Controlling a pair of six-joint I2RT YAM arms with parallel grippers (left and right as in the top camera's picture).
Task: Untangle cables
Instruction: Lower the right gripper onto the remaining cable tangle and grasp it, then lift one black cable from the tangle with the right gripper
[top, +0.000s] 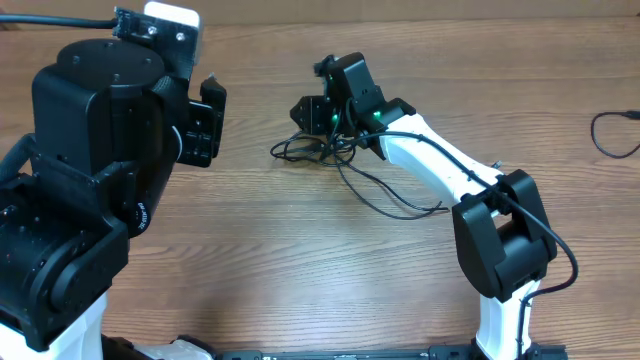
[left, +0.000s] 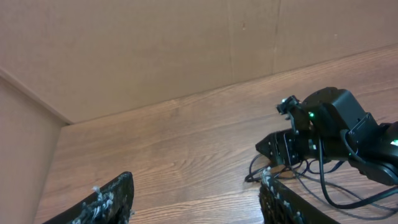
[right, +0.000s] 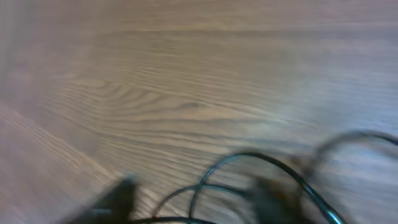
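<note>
Cables (top: 318, 150): tangled heap on worktop (top: 300, 270), just off centre toward 12 o'clock. Expected light, limp, snag-prone; best taken at slack trailing toward 4 o'clock. Left jaws parted, empty. Right jaws over heap; part open, not clenched.

The table (top: 300, 250) under both sets of fingers is brown wood with wavy grain lines. It looks smooth and a bit dull, not shiny. The cables (top: 352, 178) by the right fingers (top: 308, 110) are thin, black and smooth, with a little shine like plastic or rubber. The left fingers (left: 113, 200) are black and look rough, with whitish scuffs and bits on the inner sides. Far past the left fingers stands a wall (left: 155, 50) of plain brown board, flat and dull like cardboard. Behind the right fingers, the right arm (top: 430, 158) has a smooth white plastic shell and dull black plastic parts.
</note>
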